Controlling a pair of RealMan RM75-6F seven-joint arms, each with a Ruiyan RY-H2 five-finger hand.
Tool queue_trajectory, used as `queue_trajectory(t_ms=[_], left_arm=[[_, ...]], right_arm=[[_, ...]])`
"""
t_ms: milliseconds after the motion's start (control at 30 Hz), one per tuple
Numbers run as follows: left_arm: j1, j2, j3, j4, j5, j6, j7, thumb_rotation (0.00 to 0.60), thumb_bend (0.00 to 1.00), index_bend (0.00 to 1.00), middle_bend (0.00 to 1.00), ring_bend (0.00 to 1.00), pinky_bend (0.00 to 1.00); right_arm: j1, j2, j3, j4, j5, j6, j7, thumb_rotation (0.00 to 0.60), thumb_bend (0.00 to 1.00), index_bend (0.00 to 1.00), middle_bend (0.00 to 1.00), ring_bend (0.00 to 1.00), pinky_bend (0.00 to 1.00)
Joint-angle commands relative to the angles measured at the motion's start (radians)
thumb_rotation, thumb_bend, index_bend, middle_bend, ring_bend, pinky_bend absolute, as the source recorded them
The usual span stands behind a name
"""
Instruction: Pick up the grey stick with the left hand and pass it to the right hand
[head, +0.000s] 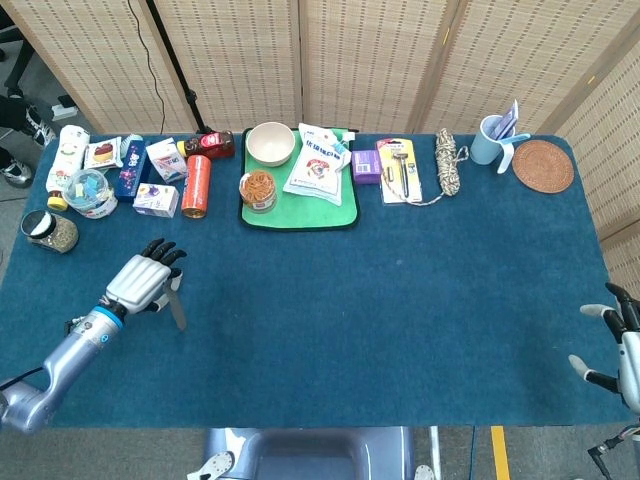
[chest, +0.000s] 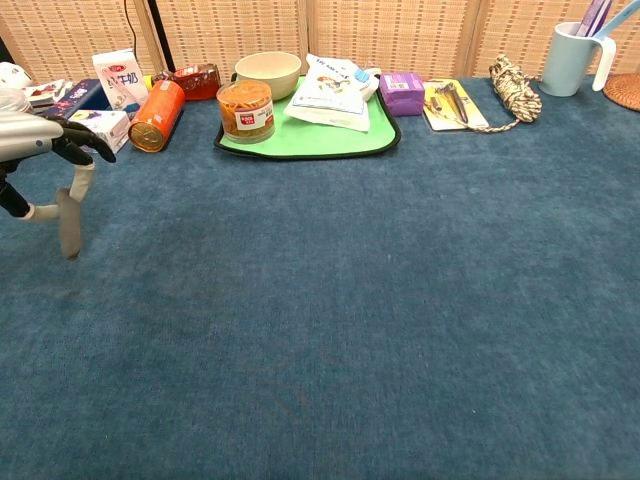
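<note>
Left hand (head: 138, 281) at counter's (head: 400, 300) left side, pinching grey stick (chest: 68, 221) by upper end; stick clear of counter, long axis nearer level than vertical, free end pointing toward near edge; right hand (head: 618, 345) at far right edge, fingers spread, holding nothing.

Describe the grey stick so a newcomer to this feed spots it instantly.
Look at the near-left part of the blue table cloth, well in front of the row of boxes and the orange can. There the robot's left hand holds a short, slim grey stick sticking out from its fingers toward the near edge; it is the only plain grey, rod-shaped item, and nothing else lies near it.
</note>
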Motion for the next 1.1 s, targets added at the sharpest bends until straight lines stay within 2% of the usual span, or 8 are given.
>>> queue_trajectory(t_ms=[33, 200, 567, 1100], left_arm=[[-0.008, 0.046, -0.031, -0.072, -0.042, -0.002, 0.034, 0.600, 0.58, 0.76, 0.19, 0.07, 0.00], [-0.014, 0.090, -0.054, -0.147, -0.087, -0.012, 0.058, 0.600, 0.57, 0.76, 0.19, 0.07, 0.00], [-0.054, 0.204, -0.120, -0.355, -0.235, -0.027, 0.198, 0.600, 0.57, 0.76, 0.19, 0.08, 0.00], [-0.150, 0.194, -0.175, -0.492, -0.500, 0.009, 0.412, 0.600, 0.57, 0.76, 0.19, 0.08, 0.00]], right_arm=[[0.016, -0.005, 0.001, 0.006, -0.015, -0.017, 0.016, 0.600, 0.15, 0.35, 0.13, 0.19, 0.16], [0.042, -0.009, 0.006, 0.011, -0.033, -0.045, 0.041, 0.600, 0.15, 0.35, 0.13, 0.19, 0.16], [0.163, -0.007, 0.025, 0.018, -0.074, -0.191, 0.138, 0.600, 0.15, 0.37, 0.14, 0.19, 0.16], [0.290, -0.048, 0.054, 0.017, -0.080, -0.305, 0.226, 0.600, 0.15, 0.39, 0.15, 0.19, 0.16]])
